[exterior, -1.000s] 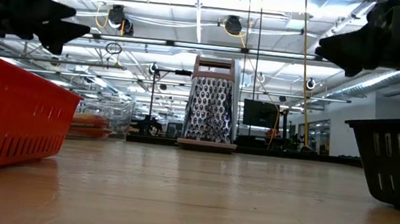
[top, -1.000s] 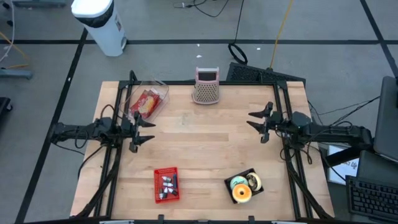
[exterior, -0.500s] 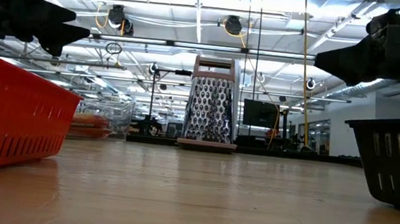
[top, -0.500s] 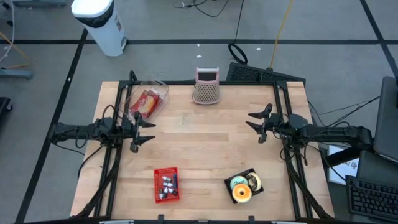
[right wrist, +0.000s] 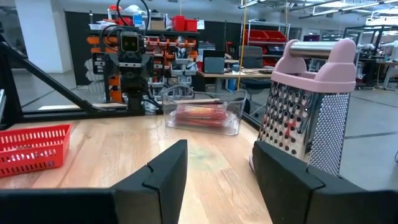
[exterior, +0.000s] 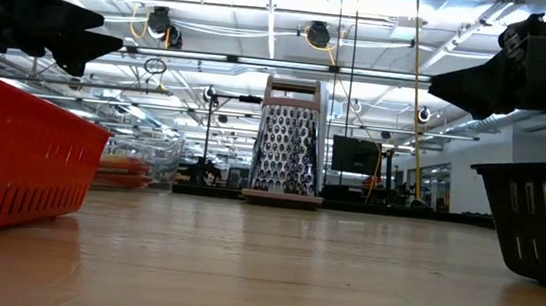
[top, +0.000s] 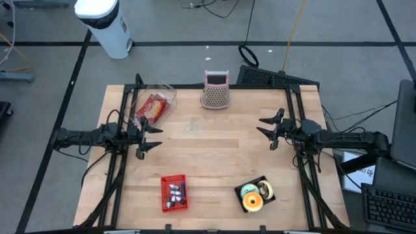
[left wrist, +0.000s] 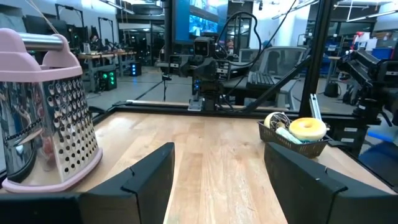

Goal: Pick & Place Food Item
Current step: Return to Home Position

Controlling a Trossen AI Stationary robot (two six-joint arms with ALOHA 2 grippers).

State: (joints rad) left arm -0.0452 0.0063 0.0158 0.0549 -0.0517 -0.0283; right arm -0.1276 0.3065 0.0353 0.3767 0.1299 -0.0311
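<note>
Doughnuts (top: 252,202) lie together in the black bin (top: 262,181), which stands on the right half of the bench (top: 214,156), near the edge far from the grater (top: 215,90). One yellow doughnut sits on top of the pile. The red bin (top: 166,207) stands on the left half near the same edge, well apart from the black one, and small bottles (top: 175,190) lie inside it.

My left fingers (left wrist: 149,180) are spread wide and hang above the left side of the bench, about halfway along it, pointing toward the middle. My right fingers (right wrist: 165,174) are only partly open, above the right side and facing the left ones across the bare wood. Both are raised off the bench, well apart from both bins; in the low view they show only at the upper corners.

The grater stands upright at the middle of the far edge. A clear box (top: 155,106) with something red inside lies at the far left corner, near my left arm.
</note>
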